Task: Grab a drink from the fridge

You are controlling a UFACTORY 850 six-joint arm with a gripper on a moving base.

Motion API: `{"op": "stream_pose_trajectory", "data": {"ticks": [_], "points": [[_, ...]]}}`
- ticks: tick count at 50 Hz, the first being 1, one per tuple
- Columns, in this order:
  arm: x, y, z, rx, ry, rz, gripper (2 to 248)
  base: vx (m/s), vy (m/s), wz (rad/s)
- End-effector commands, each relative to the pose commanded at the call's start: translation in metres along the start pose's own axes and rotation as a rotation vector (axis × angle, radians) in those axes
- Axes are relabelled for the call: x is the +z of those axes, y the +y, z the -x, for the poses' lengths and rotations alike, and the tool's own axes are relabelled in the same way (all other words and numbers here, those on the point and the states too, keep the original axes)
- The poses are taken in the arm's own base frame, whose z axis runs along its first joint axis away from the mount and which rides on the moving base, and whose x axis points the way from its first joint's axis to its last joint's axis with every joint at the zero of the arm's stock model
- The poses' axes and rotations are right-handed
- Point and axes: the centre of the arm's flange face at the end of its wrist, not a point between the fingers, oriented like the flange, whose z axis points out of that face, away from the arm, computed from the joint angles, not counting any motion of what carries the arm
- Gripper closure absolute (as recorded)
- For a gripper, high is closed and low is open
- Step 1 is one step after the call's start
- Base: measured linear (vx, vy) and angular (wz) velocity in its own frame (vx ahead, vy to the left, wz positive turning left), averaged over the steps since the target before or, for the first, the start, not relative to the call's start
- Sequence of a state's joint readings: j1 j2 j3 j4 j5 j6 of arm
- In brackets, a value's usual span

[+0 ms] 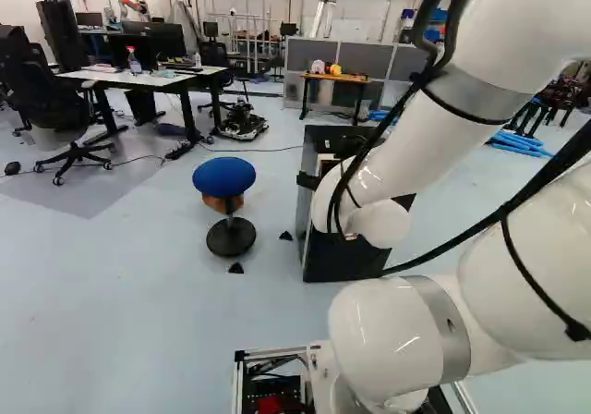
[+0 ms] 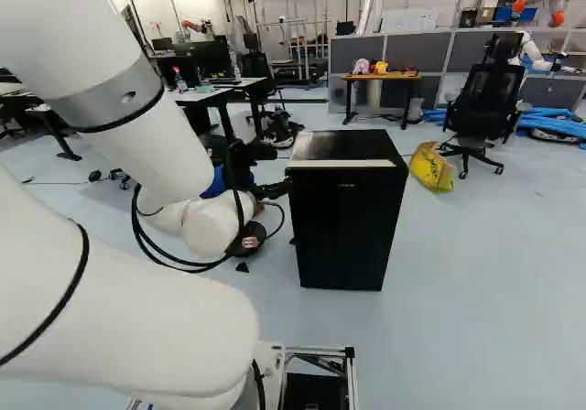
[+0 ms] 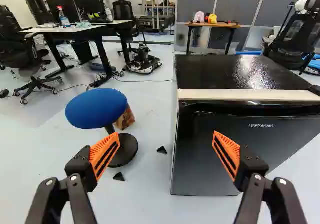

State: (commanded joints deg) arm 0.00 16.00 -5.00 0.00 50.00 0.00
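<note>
In the right base view my black gripper (image 2: 280, 171) is at the left side of the small black fridge (image 2: 348, 222), partly behind the arm. The fridge door is closed, with a pale strip along its top front edge. Seen from the wrist, the gripper (image 3: 166, 146) stands open, its orange pads wide apart and nothing between them. One finger overlaps the front of the fridge (image 3: 235, 154); the other lies over the floor beside the blue stool. The arm covers much of the fridge (image 1: 346, 261) in the left base view. No drink shows; the fridge's inside is hidden.
A blue stool (image 3: 97, 109) stands beside the fridge, with small black wedges (image 3: 119, 176) on the floor near it. Desks (image 1: 138, 77) and office chairs are farther off. A yellow bag (image 2: 431, 167) and a black chair (image 2: 482, 108) stand beyond the fridge's other side.
</note>
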Motion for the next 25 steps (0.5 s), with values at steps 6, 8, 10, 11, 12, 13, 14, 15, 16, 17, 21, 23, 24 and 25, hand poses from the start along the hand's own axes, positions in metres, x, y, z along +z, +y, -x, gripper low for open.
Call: {"op": "stream_pose_trajectory", "data": {"ticks": [6, 8, 10, 11, 12, 13, 14, 15, 16, 17, 21, 23, 24, 25], "points": [[0.0, 0.0, 0.0, 0.0, 0.0, 0.0, 3, 0.0, 0.0, 0.0], [0.0, 0.0, 0.0, 0.0, 0.0, 0.0, 3, 0.0, 0.0, 0.0], [0.0, 0.0, 0.0, 0.0, 0.0, 0.0, 3, 0.0, 0.0, 0.0], [0.0, 0.0, 0.0, 0.0, 0.0, 0.0, 3, 0.0, 0.0, 0.0], [0.0, 0.0, 0.0, 0.0, 0.0, 0.0, 3, 0.0, 0.0, 0.0], [0.0, 0.0, 0.0, 0.0, 0.0, 0.0, 3, 0.0, 0.0, 0.0], [0.0, 0.0, 0.0, 0.0, 0.0, 0.0, 3, 0.0, 0.0, 0.0], [0.0, 0.0, 0.0, 0.0, 0.0, 0.0, 3, 0.0, 0.0, 0.0], [0.0, 0.0, 0.0, 0.0, 0.0, 0.0, 3, 0.0, 0.0, 0.0], [0.0, 0.0, 0.0, 0.0, 0.0, 0.0, 3, 0.0, 0.0, 0.0], [0.0, 0.0, 0.0, 0.0, 0.0, 0.0, 3, 0.0, 0.0, 0.0], [0.0, 0.0, 0.0, 0.0, 0.0, 0.0, 3, 0.0, 0.0, 0.0], [0.0, 0.0, 0.0, 0.0, 0.0, 0.0, 3, 0.005, -0.006, -0.037], [0.0, 0.0, 0.0, 0.0, 0.0, 0.0, 3, 0.017, -0.01, -0.046]]}}
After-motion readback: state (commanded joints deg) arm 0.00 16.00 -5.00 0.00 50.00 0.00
